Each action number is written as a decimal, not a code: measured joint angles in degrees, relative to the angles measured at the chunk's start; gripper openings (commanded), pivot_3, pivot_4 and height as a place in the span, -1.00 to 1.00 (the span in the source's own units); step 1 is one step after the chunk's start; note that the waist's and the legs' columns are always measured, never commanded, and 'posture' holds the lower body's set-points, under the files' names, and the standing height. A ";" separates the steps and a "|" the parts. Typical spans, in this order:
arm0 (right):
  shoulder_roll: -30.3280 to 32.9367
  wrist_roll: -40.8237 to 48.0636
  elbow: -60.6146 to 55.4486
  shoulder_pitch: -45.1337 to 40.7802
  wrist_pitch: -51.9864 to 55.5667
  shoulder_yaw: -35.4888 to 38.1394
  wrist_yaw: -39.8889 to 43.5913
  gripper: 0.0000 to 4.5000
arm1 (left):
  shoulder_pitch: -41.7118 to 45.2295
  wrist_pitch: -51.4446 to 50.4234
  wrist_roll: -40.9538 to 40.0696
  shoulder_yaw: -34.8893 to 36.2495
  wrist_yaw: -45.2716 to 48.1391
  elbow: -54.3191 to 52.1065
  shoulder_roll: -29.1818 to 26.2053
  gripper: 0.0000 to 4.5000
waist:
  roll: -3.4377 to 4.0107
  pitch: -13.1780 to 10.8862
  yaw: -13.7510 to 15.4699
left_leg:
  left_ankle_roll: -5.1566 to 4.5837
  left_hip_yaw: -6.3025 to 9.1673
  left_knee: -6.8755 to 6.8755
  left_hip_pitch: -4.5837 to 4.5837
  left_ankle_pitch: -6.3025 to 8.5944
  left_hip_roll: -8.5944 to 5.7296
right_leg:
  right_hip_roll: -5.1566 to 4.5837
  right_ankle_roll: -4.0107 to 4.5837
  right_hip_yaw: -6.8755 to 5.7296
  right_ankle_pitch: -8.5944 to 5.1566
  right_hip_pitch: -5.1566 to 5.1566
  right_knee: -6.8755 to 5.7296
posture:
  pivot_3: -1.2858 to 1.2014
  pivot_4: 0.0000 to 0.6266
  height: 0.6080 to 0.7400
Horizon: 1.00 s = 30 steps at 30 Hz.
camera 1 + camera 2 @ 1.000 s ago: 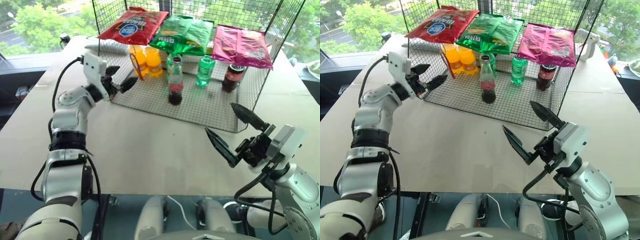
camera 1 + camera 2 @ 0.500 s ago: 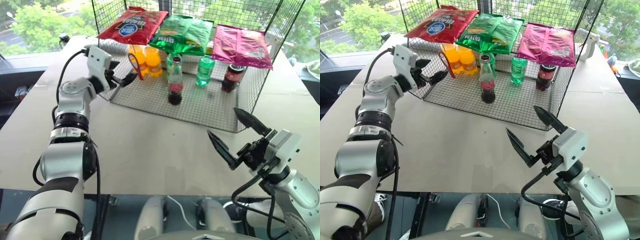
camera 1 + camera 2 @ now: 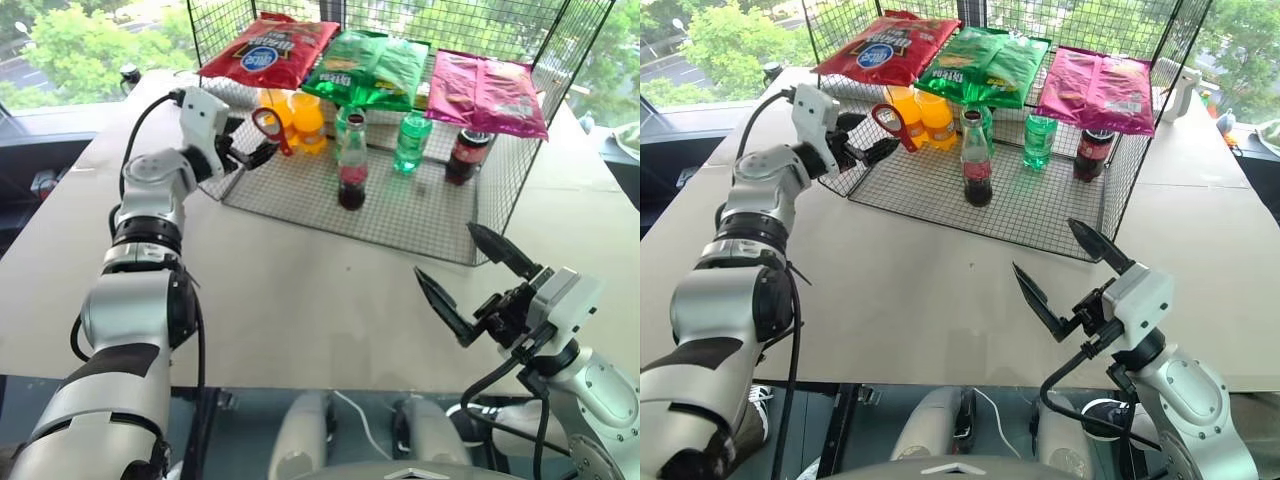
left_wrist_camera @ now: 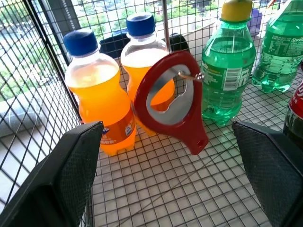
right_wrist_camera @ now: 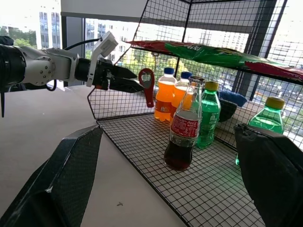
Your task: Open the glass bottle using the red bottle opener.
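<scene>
We see the red bottle opener [image 4: 171, 100] hanging from a hook on the wire rack [image 3: 1040, 215], just before our left gripper [image 3: 868, 138], jaws open and empty. The glass bottle [image 3: 976, 160] stands upright inside. Our right gripper [image 3: 1072, 272] hovers over the tabletop [image 3: 890, 290], jaws wide

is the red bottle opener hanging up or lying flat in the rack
Hanging: the red bottle opener dangles from a small wire hook, ring head up, handle down, clear of the rack floor.
</scene>
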<state>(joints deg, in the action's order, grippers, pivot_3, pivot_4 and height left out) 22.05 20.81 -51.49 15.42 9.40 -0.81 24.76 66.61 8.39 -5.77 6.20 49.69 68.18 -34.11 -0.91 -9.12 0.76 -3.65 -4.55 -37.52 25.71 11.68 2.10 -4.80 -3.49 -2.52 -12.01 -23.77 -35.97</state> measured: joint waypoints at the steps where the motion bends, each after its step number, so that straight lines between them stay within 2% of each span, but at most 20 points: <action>1: 0.00 -0.02 -0.05 0.07 0.00 0.01 -0.02 0.99 | 0.07 0.19 0.10 0.00 -0.01 0.20 0.11 1.00 | 0.00 0.00 0.00 | 0.00 0.00 0.00 0.00 0.00 0.01 | 0.00 0.00 0.00 0.00 0.00 -0.01 | 0.03 -0.52 1.00; 4: 0.00 -0.07 -0.29 0.15 0.00 0.02 -0.17 0.99 | 0.50 0.66 0.28 0.00 0.02 1.19 0.66 1.00 | -0.01 0.00 0.02 | 0.00 0.01 -0.01 0.00 0.00 0.00 | 0.00 0.00 0.00 0.00 0.00 -0.02 | 0.03 -0.52 1.00; 5: 0.00 -0.10 -0.47 0.24 0.00 0.02 -0.25 1.00 | 0.56 0.78 0.46 0.00 0.04 1.40 0.74 0.76 | -0.01 0.00 0.01 | 0.00 0.00 -0.01 0.00 0.00 0.00 | 0.00 0.00 0.00 0.00 0.00 -0.02 | 0.03 -0.52 1.00; 6: 0.00 -0.11 -0.61 0.35 0.00 0.02 -0.31 1.00 | 0.65 0.83 0.60 0.00 0.04 1.64 0.76 0.66 | -0.01 0.00 0.01 | 0.00 0.00 -0.01 0.00 0.00 0.00 | 0.00 0.00 0.00 0.00 0.00 -0.02 | 0.03 -0.52 1.00; 7: 0.00 -0.15 -1.02 0.46 0.05 0.02 -0.51 1.00 | 0.76 0.96 0.69 0.00 0.02 2.17 0.80 0.40 | -0.01 0.00 0.00 | 0.00 0.00 -0.01 0.00 0.00 0.00 | 0.00 0.00 0.00 0.01 0.00 -0.02 | 0.03 -0.52 1.00; 14: 0.04 -0.16 -2.10 -0.48 1.29 0.04 -1.68 1.00 | 1.35 2.21 1.08 0.29 -0.76 2.79 1.30 -0.98 | -0.07 0.00 0.02 | 0.00 0.01 -0.07 0.01 0.00 0.00 | 0.00 0.00 0.00 0.01 0.00 -0.06 | 0.03 -0.52 1.00; 23: 0.32 0.00 -2.54 -1.83 3.48 0.22 -2.80 1.00 | 1.62 2.87 1.03 0.73 -0.46 2.84 1.35 -0.98 | -0.09 0.00 0.01 | 0.00 0.02 -0.15 0.01 0.00 0.00 | 0.00 0.00 0.00 0.01 0.00 -0.15 | 0.03 -0.52 1.00; 30: 0.70 0.37 -2.59 -2.34 4.82 0.40 -2.82 1.00 | 0.32 3.06 -1.26 3.19 5.08 2.21 0.90 -0.98 | -0.09 0.00 -0.04 | -0.01 0.05 -0.31 0.00 0.00 0.02 | 0.00 0.01 0.00 0.00 0.00 -0.34 | 0.03 -0.52 1.00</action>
<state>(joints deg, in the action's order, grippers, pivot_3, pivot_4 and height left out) 22.75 21.17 -54.08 13.08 14.22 -0.41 21.94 66.93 11.45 -7.03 9.39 54.77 70.39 -33.21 -1.00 -9.12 0.73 -3.66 -4.50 -37.84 25.71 11.68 2.12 -4.80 -3.48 -2.52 -12.01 -23.77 -36.32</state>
